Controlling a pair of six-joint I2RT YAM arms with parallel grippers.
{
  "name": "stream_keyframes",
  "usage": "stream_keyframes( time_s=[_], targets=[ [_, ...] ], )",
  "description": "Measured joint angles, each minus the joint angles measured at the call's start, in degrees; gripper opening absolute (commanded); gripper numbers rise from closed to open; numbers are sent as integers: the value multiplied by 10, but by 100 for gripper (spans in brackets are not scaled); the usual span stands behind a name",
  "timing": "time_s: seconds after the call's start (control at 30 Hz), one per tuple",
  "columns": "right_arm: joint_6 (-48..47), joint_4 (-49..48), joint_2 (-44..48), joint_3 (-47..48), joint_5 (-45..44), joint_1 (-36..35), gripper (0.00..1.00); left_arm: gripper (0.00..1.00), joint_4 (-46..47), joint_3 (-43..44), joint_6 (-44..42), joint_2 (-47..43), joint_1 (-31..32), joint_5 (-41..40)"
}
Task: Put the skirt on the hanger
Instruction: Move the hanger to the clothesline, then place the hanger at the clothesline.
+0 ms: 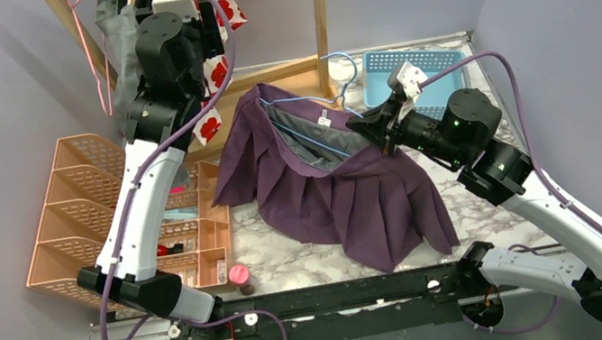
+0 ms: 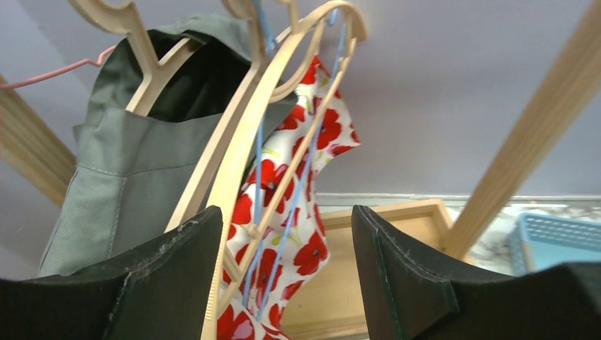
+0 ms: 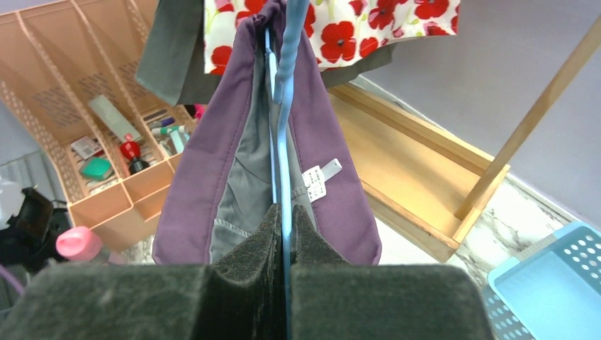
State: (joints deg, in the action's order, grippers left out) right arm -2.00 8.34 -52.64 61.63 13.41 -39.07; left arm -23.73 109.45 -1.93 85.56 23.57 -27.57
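**So, hanger was in the waistband, getting it to the rack was the tricky bit**

Ok so your right gripper (image 3: 285, 212) was clenched tight on the blue hanger (image 3: 287, 142), whose wire ran inside the waistband of the skirt (image 1: 336, 183). The skirt hung from the hanger over the marble table (image 1: 273, 247), between the orange organizer (image 1: 75, 206) and the blue basket (image 1: 426, 63). Its waist end pointed at the wooden rack (image 1: 319, 3) and the hem fanned toward the arm bases.

Your left gripper (image 2: 285, 212) was up at the rack w/ jaws wide apart, grasping nothing. A wooden hanger (image 2: 241, 156) and a floral garment (image 2: 312, 156) sat right in front of it.

Imo the step in hand was carrying the hanger, already in the skirt, to the rack while your left made room there. What you wanted there:
- hold the hanger level, no tilt
- keep the left up at the rack to move the hanging garments aside
- carry it over slow

Couldn't tell if the far end was seated, tbh.

As for looks, it was purple and pleated, w/ a grey lining and a small white tag inside the waist. Prob floppy and quick to slide off thin wire.
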Motion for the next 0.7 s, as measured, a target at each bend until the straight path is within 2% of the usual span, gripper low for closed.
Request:
stream_keyframes(
  time_s=[0.3,0.5,0.7],
  targets=[
    [-17,8,-52,80,-89,-2,1,70,6,-2,45,-68,0,97],
    [-34,2,-81,120,-137,-2,1,71,32,-55,77,-150,0,155],
    [-49,-1,-100,140,-162,-2,1,71,52,-129,122,-153,0,239]
  ],
)
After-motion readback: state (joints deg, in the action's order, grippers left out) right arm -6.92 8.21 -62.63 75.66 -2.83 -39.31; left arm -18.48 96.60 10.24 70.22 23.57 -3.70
